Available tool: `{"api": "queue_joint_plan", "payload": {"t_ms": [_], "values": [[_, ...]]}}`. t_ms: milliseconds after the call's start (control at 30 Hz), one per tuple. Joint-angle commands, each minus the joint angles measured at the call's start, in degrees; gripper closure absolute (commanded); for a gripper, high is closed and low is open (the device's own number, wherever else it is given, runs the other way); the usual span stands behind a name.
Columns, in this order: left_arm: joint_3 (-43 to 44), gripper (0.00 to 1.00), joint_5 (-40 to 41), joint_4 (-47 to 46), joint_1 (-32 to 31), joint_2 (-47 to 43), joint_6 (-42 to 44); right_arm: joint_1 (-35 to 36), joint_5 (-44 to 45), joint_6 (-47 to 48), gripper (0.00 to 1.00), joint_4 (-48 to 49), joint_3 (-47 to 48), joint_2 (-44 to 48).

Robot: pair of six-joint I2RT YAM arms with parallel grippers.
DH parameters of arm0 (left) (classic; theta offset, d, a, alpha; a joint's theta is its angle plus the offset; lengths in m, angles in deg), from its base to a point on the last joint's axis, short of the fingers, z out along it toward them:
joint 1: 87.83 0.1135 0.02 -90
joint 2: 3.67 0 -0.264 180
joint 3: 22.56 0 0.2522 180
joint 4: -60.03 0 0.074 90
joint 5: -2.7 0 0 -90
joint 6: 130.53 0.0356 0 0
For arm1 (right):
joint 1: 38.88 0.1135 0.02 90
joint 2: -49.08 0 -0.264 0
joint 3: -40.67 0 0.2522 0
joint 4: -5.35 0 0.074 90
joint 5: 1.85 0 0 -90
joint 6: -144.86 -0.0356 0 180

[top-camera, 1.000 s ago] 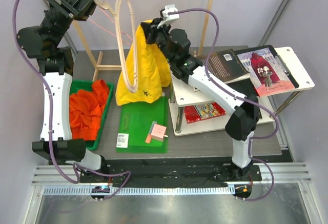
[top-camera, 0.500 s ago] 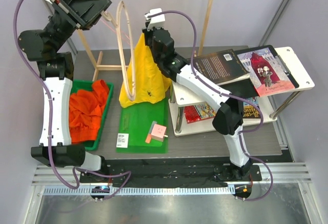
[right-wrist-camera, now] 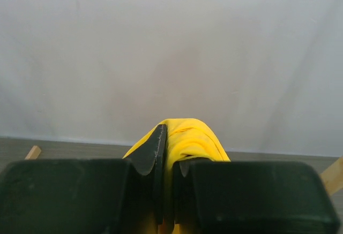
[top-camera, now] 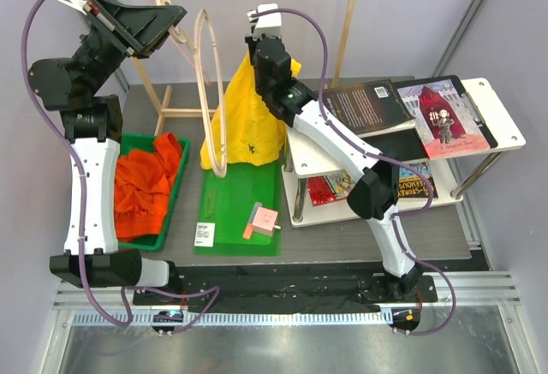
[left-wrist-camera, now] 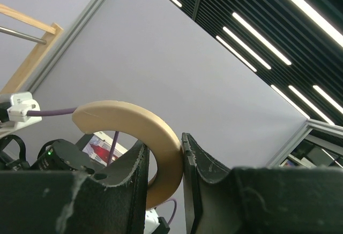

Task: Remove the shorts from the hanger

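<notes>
Over the last second the right fingers [right-wrist-camera: 169,143], now starting to open on a fold of the yellow shorts [top-camera: 244,126], have lowered the cloth a little. The left fingers [left-wrist-camera: 163,156], clamped on the wooden hanger [top-camera: 205,92], have held it nearly still. The shorts now hang mostly beside the hanger, overlapping only its lower loop, so they are probably nearly free. The green bin [top-camera: 141,241] on the tabletop [top-camera: 342,237] holds the orange shorts [top-camera: 145,181].
</notes>
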Motion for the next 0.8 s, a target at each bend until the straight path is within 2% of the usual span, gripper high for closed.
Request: {"api": "queue_joint_plan", "payload": {"t_ms": [0, 33, 67, 133, 167, 233, 267, 333, 533, 767], "values": [[-0.17, 1.00, -0.31, -0.78, 0.33, -2.07, 1.07, -1.19, 2.94, 0.60, 0.80, 0.27, 4.95, -1.22], [-0.35, 1.00, -0.40, -0.87, 0.33, -2.08, 1.08, -1.10, 2.33, 0.51, 0.72, -1.04, 6.00, -1.57], [-0.44, 1.00, -0.57, -0.87, 0.33, -2.08, 1.08, -1.10, 2.07, 0.17, 0.60, -3.93, 7.67, -2.01], [-1.05, 1.00, -0.49, -0.70, 0.33, -2.25, 1.34, -1.10, 1.01, -0.89, 0.49, -5.62, 7.95, -1.41], [-1.40, 1.00, -0.40, -0.61, 0.33, -2.25, 1.25, -1.19, 0.66, -1.76, 0.37, -6.67, 6.90, -0.97], [-1.49, 1.00, 0.04, -0.43, 0.07, -1.82, 1.43, -1.36, -0.48, -3.17, 0.31, -7.65, 4.80, 0.96], [-1.41, 1.00, 0.13, -0.34, -0.37, -1.46, 1.51, -1.54, -1.53, -4.83, 0.23, -7.82, 1.83, 1.75], [-0.53, 0.99, -0.13, -0.43, -1.86, -0.15, 1.60, -2.15, -2.50, -7.03, 0.14, -8.87, 0.04, 3.25], [-1.23, 1.00, 1.09, 0.71, -6.17, 0.47, 4.06, -2.42, -7.51, -16.35, 0.00, -18.97, 0.92, 7.55], [-0.26, 0.99, 3.47, 12.38, -11.09, -0.05, 15.30, -2.59, -10.07, -24.97, 0.00, -31.18, 0.57, 13.87]]}}
